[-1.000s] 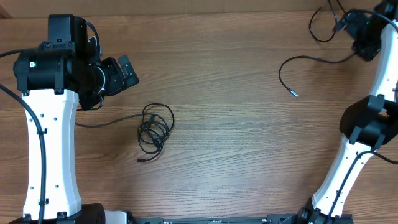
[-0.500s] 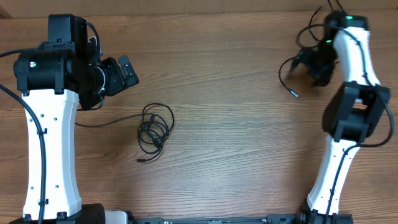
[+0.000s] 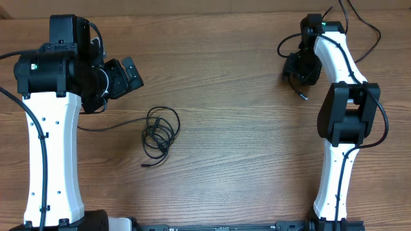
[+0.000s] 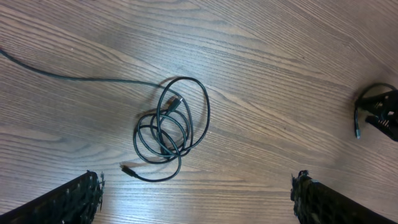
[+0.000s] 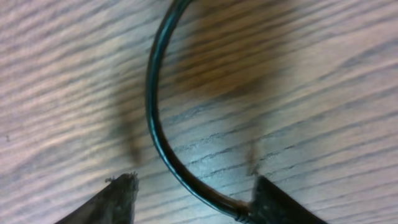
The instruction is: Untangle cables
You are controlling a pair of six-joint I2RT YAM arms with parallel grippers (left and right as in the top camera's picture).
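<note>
A thin black cable lies in a tangled coil (image 3: pixel 159 131) left of the table's middle, also seen in the left wrist view (image 4: pixel 171 127). Its tail runs left toward the left arm, and its plug end (image 4: pixel 129 168) lies free. My left gripper (image 3: pixel 125 74) is open and empty, above and behind the coil (image 4: pixel 199 202). A second black cable (image 3: pixel 302 95) lies at the back right. My right gripper (image 3: pixel 300 67) is low over it, open. That cable (image 5: pixel 152 106) runs between the fingers (image 5: pixel 193 196), against the right finger.
The second cable runs on behind the right arm toward the table's back edge (image 3: pixel 359 25). The right gripper shows at the far right of the left wrist view (image 4: pixel 380 115). The table is bare brown wood (image 3: pixel 231 147).
My right arm has swung from the back right corner leftward and come down over the second cable. That cable has not moved. The left arm and the coil have not moved.
</note>
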